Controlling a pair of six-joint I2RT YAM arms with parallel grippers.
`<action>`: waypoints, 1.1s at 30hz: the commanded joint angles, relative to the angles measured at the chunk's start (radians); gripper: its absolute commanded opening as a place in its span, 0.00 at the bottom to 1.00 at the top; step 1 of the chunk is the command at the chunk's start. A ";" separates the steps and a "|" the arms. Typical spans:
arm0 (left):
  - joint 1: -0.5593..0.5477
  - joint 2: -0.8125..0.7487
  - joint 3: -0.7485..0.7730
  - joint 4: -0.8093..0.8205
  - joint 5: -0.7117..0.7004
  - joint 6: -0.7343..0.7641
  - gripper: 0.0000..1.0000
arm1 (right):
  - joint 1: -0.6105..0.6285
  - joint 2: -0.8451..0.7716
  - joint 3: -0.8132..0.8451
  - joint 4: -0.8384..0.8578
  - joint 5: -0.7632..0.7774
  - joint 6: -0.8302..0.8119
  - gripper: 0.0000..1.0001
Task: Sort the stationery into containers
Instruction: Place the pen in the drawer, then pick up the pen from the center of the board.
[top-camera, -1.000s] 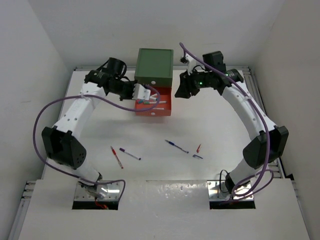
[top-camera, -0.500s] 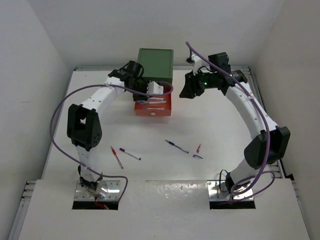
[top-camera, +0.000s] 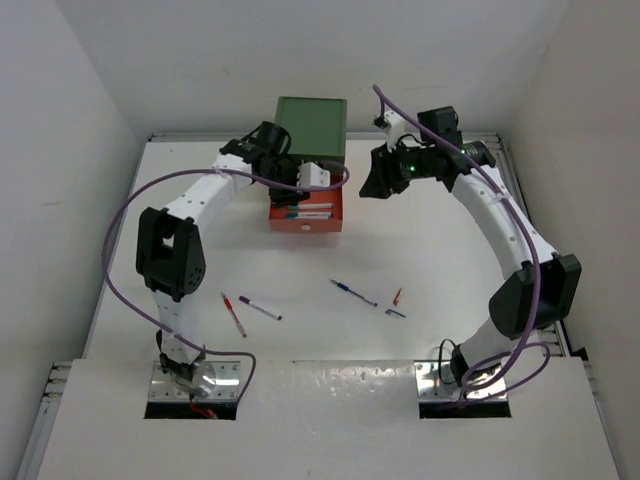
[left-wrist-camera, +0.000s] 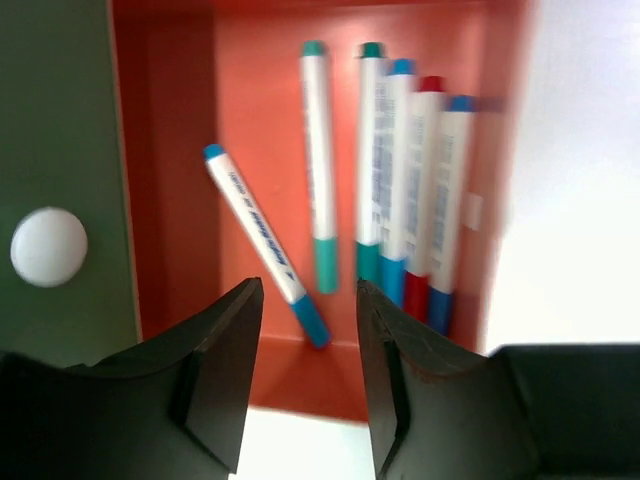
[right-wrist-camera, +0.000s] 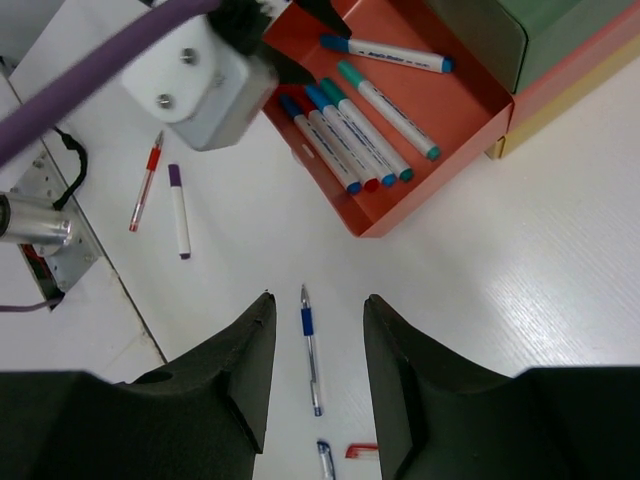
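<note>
Fingers (left-wrist-camera: 215, 370) of my left gripper (left-wrist-camera: 308, 300) had just parted, empty, leaving a blue-capped marker (left-wrist-camera: 265, 245) sorted, aslant centre-left in the orange-red drawer (left-wrist-camera: 240, 80).

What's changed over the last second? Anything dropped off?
The left arm's elbow swung in toward the cabinet, and the left gripper opened over the orange-red drawer. It apparently let go of the blue-capped marker, which lies tilted in it beside the row of five. The right gripper shifted slightly, open and empty. The loose pens have not moved.
</note>
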 joint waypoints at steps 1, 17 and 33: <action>0.021 -0.181 -0.019 -0.069 0.127 0.062 0.48 | -0.006 -0.069 -0.008 0.020 -0.026 0.009 0.40; -0.049 -0.749 -0.861 -0.079 0.055 0.218 0.53 | -0.017 -0.194 -0.209 0.041 0.005 0.004 0.59; -0.132 -0.567 -1.045 0.156 -0.006 0.222 0.48 | -0.041 -0.217 -0.258 0.027 0.025 -0.006 0.66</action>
